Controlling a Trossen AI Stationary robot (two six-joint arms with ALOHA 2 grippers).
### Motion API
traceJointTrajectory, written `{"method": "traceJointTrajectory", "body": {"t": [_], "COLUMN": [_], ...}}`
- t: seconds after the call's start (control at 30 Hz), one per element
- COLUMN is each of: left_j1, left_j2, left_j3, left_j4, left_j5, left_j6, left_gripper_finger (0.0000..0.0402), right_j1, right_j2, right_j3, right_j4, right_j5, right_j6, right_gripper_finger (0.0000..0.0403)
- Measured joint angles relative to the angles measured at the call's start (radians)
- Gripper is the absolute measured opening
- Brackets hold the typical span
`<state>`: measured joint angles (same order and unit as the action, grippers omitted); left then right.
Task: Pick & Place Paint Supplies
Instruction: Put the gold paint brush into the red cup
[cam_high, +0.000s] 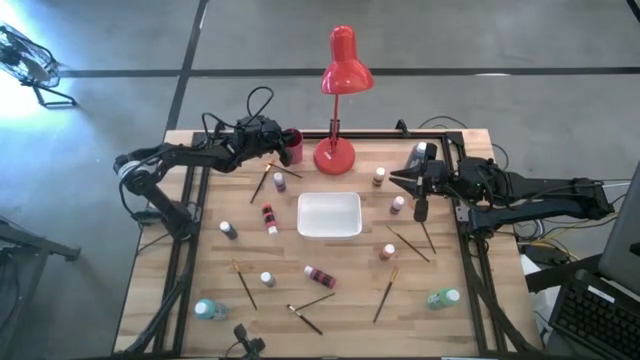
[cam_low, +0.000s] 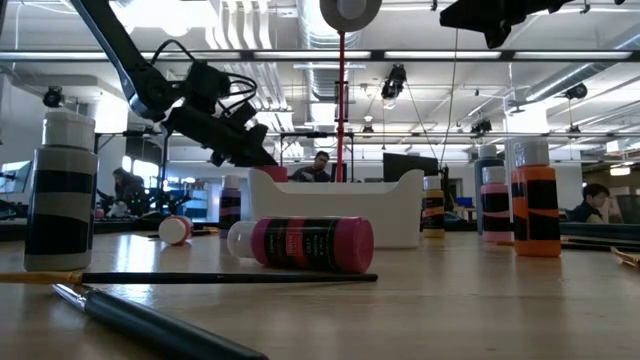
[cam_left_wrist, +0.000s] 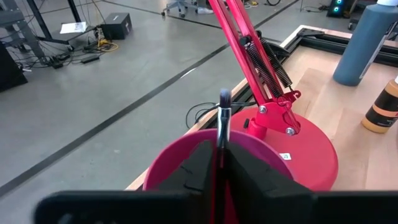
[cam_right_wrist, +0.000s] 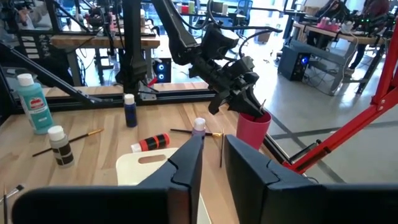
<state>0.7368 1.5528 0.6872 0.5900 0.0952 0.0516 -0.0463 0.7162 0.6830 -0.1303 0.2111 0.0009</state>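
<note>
**Operator:** Near edge and room to move?

**Technician:** Crowded along the near table edge (cam_high: 320, 345). Teal bottle (cam_high: 205, 309) standing at the left near corner, second teal bottle (cam_high: 443, 297) standing toward the right near corner. Loose brushes (cam_high: 305, 318) lying flat between them. Pink bottle (cam_high: 320, 275) on its side just behind, near a white-capped bottle (cam_high: 267, 279). Black frame rails (cam_high: 185, 230) along both sides, closing off the lateral margins.

**Operator:** Middle zone?

**Technician:** White tray (cam_high: 329, 215) at centre, bare inside. Red bottle (cam_high: 268, 218) lying to its left, apart from the tray wall. Small bottles (cam_high: 398, 205) standing to its right, with another brush (cam_high: 410, 243) flat on the wood nearby. Open wood only in narrow lanes between these items.

**Operator:** Right gripper?

**Technician:** Right gripper (cam_right_wrist: 213, 142) raised well above the table, right of the tray, pointing toward the left arm. A thin stick visible in line with it. Slightly open, holding nothing.

**Operator:** Far edge?

**Technician:** Red lamp (cam_high: 334, 155) base on the far edge, behind the tray. Red cup (cam_high: 293, 147) just left of the base. Left gripper (cam_high: 283, 143) directly above the cup, opening around a thin brush (cam_left_wrist: 223, 115), bristles up, handle pointing down into the cup. Purple bottle (cam_high: 279, 181) standing near the cup, on its near side.
</note>
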Motion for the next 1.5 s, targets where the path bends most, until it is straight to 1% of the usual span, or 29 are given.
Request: {"method": "traceJointTrajectory", "body": {"t": [0.1, 0.2, 0.4, 0.57, 0.63, 0.7, 0.97, 1.03, 1.1, 1.2, 1.3, 1.43, 1.5], "left_j1": [0.0, 0.0, 0.0, 0.0, -0.001, -0.001, -0.005, -0.005, -0.005, -0.003, 0.005, 0.033, 0.044], "left_j2": [0.0, 0.0, -0.007, -0.079, -0.127, -0.181, -0.388, -0.43, -0.46, -0.471, -0.445, -0.387, -0.354], "left_j3": [0.0, 0.0, 0.021, 0.07, 0.098, 0.127, 0.22, 0.231, 0.238, 0.261, 0.287, 0.307, 0.311], "left_j4": [0.0, 0.0, -0.005, -0.033, -0.094, -0.19, -0.661, -0.753, -0.842, -0.99, -1.117, -1.188, -1.197], "left_j5": [0.0, -0.001, -0.002, -0.001, 0.0, 0.0, -0.003, -0.042, -0.108, -0.205, -0.266, -0.272, -0.271], "left_j6": [0.004, 0.011, 0.009, 0.004, 0.003, 0.003, 0.048, 0.095, 0.174, 0.266, 0.3, 0.354, 0.422], "left_gripper_finger": [0.0086, 0.0095, 0.0097, 0.0098, 0.0098, 0.0098, 0.0099, 0.0099, 0.0099, 0.0099, 0.0099, 0.0099, 0.0099], "right_j1": [0.0, 0.0, 0.0, 0.0, 0.0, 0.0, 0.0, 0.0, 0.0, 0.0, 0.0, 0.0, 0.0], "right_j2": [0.0, 0.0, 0.0, 0.0, 0.0, 0.0, -0.001, -0.001, -0.001, -0.001, -0.001, 0.0, 0.0], "right_j3": [0.0, 0.0, 0.0, 0.0, 0.0, 0.0, 0.0, 0.0, 0.0, 0.0, 0.0, 0.0, 0.0], "right_j4": [0.0, 0.0, 0.0, 0.0, -0.001, -0.004, -0.022, -0.022, -0.022, -0.016, -0.009, -0.007, -0.006], "right_j5": [0.0, 0.0, 0.0, 0.0, 0.0, 0.0, -0.001, -0.002, -0.002, -0.002, -0.002, -0.002, -0.002], "right_j6": [0.0, 0.0, 0.004, 0.005, 0.006, 0.007, 0.008, 0.01, 0.016, 0.019, 0.019, 0.018, 0.018], "right_gripper_finger": [0.008, 0.0088, 0.0097, 0.01, 0.01, 0.0097, 0.0067, 0.006, 0.0055, 0.0049, 0.0049, 0.0057, 0.0064]}}
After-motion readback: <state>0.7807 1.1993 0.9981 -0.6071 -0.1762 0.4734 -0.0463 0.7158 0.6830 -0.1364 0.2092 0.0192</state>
